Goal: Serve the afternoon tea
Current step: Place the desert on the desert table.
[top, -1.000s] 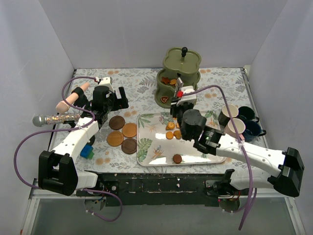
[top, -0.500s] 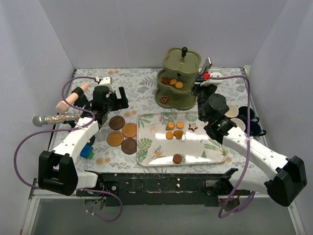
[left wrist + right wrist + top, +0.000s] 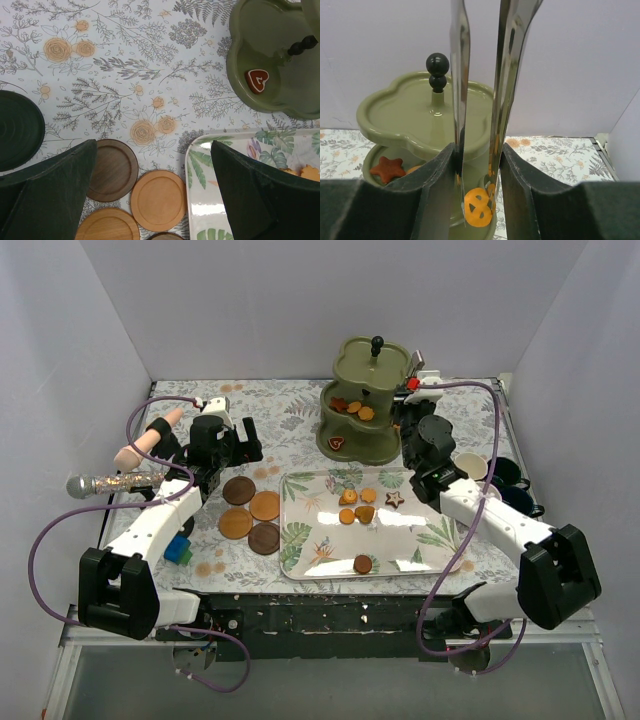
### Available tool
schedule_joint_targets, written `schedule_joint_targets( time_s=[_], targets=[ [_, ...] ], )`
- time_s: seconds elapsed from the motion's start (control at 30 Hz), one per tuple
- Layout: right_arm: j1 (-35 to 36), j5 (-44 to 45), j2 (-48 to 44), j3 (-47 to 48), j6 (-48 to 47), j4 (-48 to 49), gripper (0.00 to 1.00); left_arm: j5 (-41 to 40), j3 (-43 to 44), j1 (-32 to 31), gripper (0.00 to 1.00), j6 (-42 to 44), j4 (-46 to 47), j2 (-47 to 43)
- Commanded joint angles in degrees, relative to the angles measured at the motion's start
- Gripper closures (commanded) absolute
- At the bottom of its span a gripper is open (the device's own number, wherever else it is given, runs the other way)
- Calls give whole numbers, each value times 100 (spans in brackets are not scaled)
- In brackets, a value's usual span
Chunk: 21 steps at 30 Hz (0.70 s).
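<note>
The fixed camera sits high behind my bases, looking down over the whole table (image 3: 300, 410). My left wrist camera hangs close above the cloth, facing straight down on the brown coasters (image 3: 158, 200), a tray (image 3: 200, 200) corner and the lowest tier of the olive-green stand (image 3: 270, 45). My right wrist camera looks level along the metal tongs (image 3: 460, 75) at that stand's upper tiers, close by; all three views share it.

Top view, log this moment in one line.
left gripper open near brown round coasters | right gripper shut on metal tongs beside olive-green three-tier stand
</note>
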Motion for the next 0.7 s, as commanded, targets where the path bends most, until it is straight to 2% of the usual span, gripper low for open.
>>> schedule_joint_targets(
  time_s=[0.0, 0.67],
  targets=[
    [-82, -319, 203, 334, 183, 758, 72, -120, 3, 11, 2, 76, 53, 45],
    [-109, -618, 925, 290, 8, 1866, 71, -23, 38, 3, 2, 67, 44, 150]
  ],
)
